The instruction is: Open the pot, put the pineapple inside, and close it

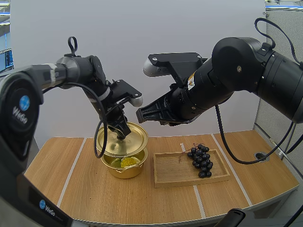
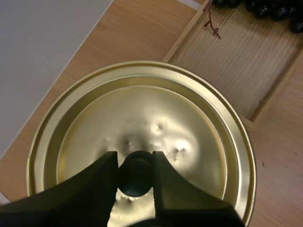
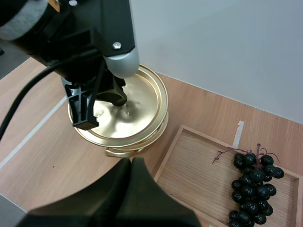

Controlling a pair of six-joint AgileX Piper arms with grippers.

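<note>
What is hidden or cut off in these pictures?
High view: the tilted lid hides most of the pot's inside; the yellow item there is too covered to name.
Left wrist view: the edge cuts off the grapes.
Right wrist view: the right gripper hides the wooden tray's near corner.

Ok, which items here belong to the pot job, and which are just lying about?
Job: pot; lid, held tilted over it by the left gripper; pineapple inside the pot.
Lying about: wooden tray; grapes on it.

Dark grapes (image 1: 201, 161) lie in the wooden tray (image 1: 170, 174).
</note>
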